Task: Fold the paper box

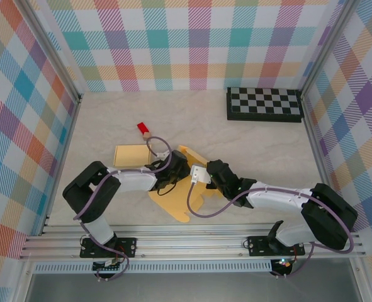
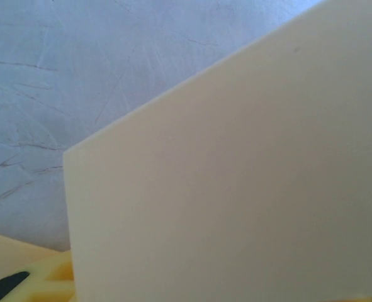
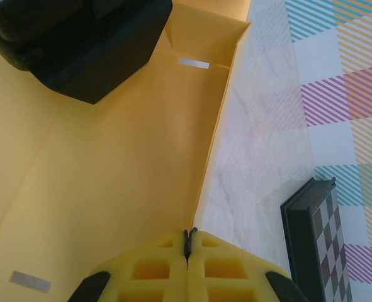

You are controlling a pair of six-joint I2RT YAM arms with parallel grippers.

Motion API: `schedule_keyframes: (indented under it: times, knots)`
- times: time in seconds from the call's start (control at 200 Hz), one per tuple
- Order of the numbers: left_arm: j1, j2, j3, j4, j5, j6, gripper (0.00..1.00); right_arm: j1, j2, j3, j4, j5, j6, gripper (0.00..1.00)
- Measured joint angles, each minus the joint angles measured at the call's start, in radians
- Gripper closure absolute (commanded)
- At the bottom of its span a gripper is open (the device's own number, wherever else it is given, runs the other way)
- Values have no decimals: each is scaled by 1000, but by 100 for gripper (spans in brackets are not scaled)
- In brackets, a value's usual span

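The yellow paper box (image 1: pixel 173 206) lies partly unfolded mid-table, under both wrists. My right gripper (image 1: pixel 195 171) is shut on the thin upper edge of the box's raised side wall (image 3: pixel 214 135), with the fingertips (image 3: pixel 190 236) pinched together on it. The box's flat inner panel (image 3: pixel 110 163) stretches away to the left. My left gripper (image 1: pixel 180 165) hovers over the box's far part, and its black body (image 3: pixel 78 44) shows in the right wrist view. A pale box panel (image 2: pixel 236 189) stands right before the left wrist camera and hides the jaws; one yellow finger (image 2: pixel 41 280) peeks out at the lower left.
A tan square card (image 1: pixel 131 155) lies left of the box, with a small red object (image 1: pixel 143 129) behind it. A black checkerboard (image 1: pixel 264 104) sits at the back right, also seen as a dark edge (image 3: pixel 327 239). Plaid walls enclose the table on three sides.
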Motion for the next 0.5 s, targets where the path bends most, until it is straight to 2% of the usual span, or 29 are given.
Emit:
schedule_keyframes:
  times: [0.23, 0.365, 0.5]
  knots:
    - [29, -169, 130, -349, -27, 237, 52, -6, 3, 0, 3, -4, -56, 100]
    - [80, -332, 147, -407, -19, 343, 51, -24, 10, 14, 3, -41, -122, 100]
    - [149, -505, 101, -436, -8, 412, 44, -39, 11, 34, 3, -78, -198, 100]
